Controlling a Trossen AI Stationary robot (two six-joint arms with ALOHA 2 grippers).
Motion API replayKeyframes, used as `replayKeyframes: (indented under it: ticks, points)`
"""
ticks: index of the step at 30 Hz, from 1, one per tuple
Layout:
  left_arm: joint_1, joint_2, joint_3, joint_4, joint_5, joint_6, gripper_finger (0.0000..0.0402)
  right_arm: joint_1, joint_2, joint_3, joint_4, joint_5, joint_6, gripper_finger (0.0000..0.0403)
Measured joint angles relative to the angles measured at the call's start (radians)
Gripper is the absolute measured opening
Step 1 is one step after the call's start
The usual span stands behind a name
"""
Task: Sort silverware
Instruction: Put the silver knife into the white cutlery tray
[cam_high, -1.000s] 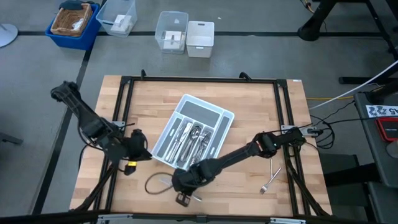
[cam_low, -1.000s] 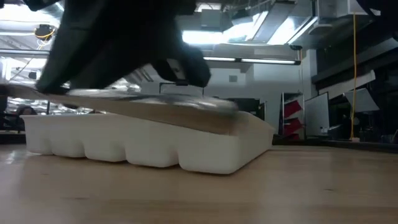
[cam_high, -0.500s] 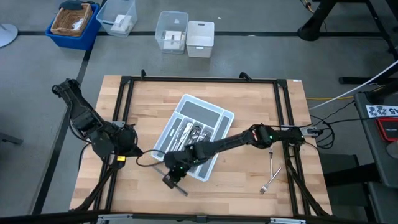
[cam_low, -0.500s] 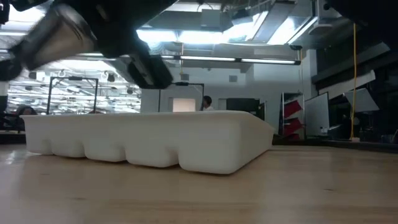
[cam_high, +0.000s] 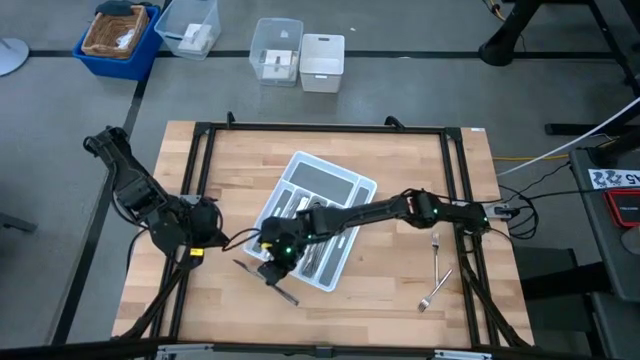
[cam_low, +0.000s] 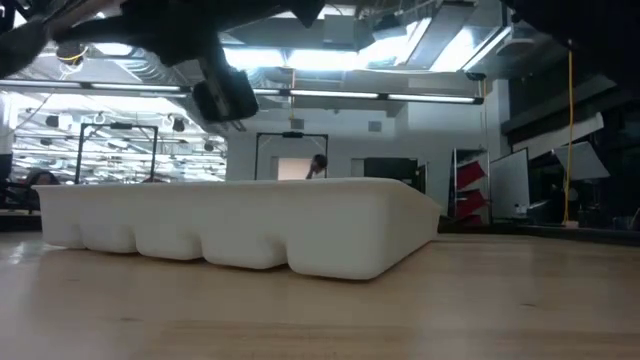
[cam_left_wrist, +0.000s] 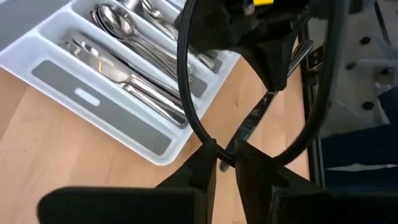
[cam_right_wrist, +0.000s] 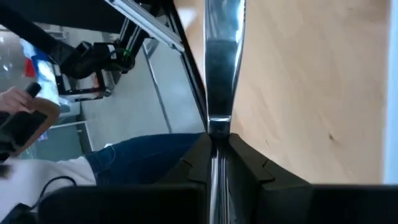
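Observation:
The light grey tray (cam_high: 345, 190) lies slantwise mid-table and holds several pieces of silverware (cam_left_wrist: 134, 87). My right gripper (cam_high: 274, 270) hovers over the tray's near left corner, shut on a slim silver piece (cam_right_wrist: 221, 56) that looks like a knife (cam_left_wrist: 258, 115). My left gripper (cam_left_wrist: 224, 152) stands left of the tray, above the table, holding nothing. A fork (cam_high: 432, 290) and another piece (cam_high: 437, 246) lie flat on the wood at the right. My left gripper has nothing between its two fingertips; a loop of the right arm's black cable passes in front of them. The loop juts out from the right arm toward the left gripper, clear of the table. My right gripper pinches the silver piece at a narrow stretch (cam_right_wrist: 218, 124) between its two fingers. The piece runs on along the fingers and sticks out past them, slanting down toward the table's near edge (cam_high: 288, 296). It is lifted clear of table and tray.
The tray's white wall (cam_low: 240, 225) fills the low view, with bare wood in front. A black frame (cam_high: 200, 160) borders the table. Bins (cam_high: 298, 55) stand on the floor beyond the far edge. A person's sleeve and trousers show in the right wrist view (cam_right_wrist: 124, 155).
My right gripper has carried the silver piece from the wood near the table's near edge up, toward the far and left, to above the tray's near left corner, rolling as it went. My left gripper has drawn back toward the left edge with nothing in it.

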Motion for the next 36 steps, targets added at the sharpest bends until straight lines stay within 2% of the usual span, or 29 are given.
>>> replayKeyframes:
  ticks: [6,11,15,24,31,34,36]
  points:
    - [0.001,0.0,0.001,0.006,-0.039,-0.004,0.0046,-0.043,-0.065,0.0,-0.195,0.008,-0.123,0.0037]
    - [-0.002,0.001,-0.001,-0.009,-0.024,-0.013,0.0046,-0.069,-0.148,0.002,-0.448,0.092,-0.247,0.0037]
    - [0.001,0.001,0.0,-0.009,-0.061,-0.018,0.0046,-0.08,-0.175,0.002,-0.616,0.18,-0.322,0.0037]
    - [0.001,0.001,0.0,-0.008,-0.085,-0.018,0.0046,-0.08,-0.215,0.0,-0.997,0.265,-0.419,0.0037]
    - [0.002,0.001,0.0,-0.007,-0.104,-0.018,0.0046,-0.08,-0.304,-0.004,-1.032,0.322,-0.418,0.0037]
    - [0.002,0.001,0.0,-0.006,-0.107,-0.018,0.0046,-0.078,-0.337,-0.005,-1.026,0.409,-0.362,0.0037]
    - [0.002,0.001,0.0,-0.006,-0.107,-0.018,0.0046,-0.077,-0.354,-0.005,-1.026,0.511,-0.281,0.0037]
